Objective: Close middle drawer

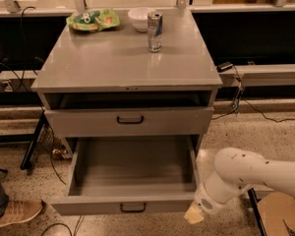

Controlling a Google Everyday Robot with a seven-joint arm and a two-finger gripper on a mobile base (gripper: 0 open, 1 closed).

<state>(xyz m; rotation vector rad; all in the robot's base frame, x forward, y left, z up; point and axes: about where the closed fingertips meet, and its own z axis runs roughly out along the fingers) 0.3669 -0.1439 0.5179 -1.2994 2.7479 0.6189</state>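
1. Lining up the push appears to be the step in hand: the gripper [193, 214] hangs beside the right front corner of the middle drawer [132, 168], which stands pulled out; open or closed, I cannot tell.
2. Next, the front panel needs pressing straight inward.

The middle drawer [132, 170] stands pulled far out beneath the front edge of the worktop [108, 65], the gripper [193, 215] at its front right corner. A can [155, 31] stands near the middle of the worktop.

Bowl [140, 17]: white, back edge of cabinet top [103, 63].
Can [155, 31]: upright, just beside the bowl.
Snack bag [92, 20]: green, back left.
Shoe [14, 213]: tan, on the floor.
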